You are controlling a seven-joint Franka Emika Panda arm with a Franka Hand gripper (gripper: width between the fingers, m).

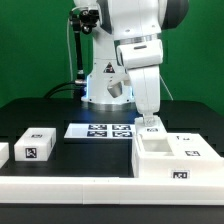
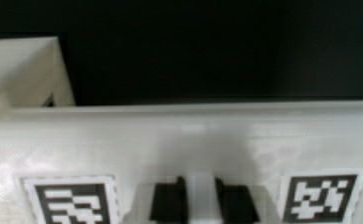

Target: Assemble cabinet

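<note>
The cabinet [image 1: 172, 158] is a large white box-shaped shell with square tags, standing at the exterior view's right near the front. My gripper [image 1: 151, 122] has come down onto its raised back-left part. In the wrist view the cabinet [image 2: 178, 145] fills the lower half, with a tag on each side. My gripper [image 2: 199, 200] has its two black fingers [image 2: 167, 201] close together, pinching a thin white wall of the shell between them. The part of the shell below the fingers is hidden.
A small white block [image 1: 35, 146] with a tag lies at the exterior view's left. The marker board [image 1: 100, 130] lies flat in the middle, behind the cabinet. A long white rail [image 1: 70, 188] runs along the front. A white frame piece [image 2: 21, 72] shows beyond the shell.
</note>
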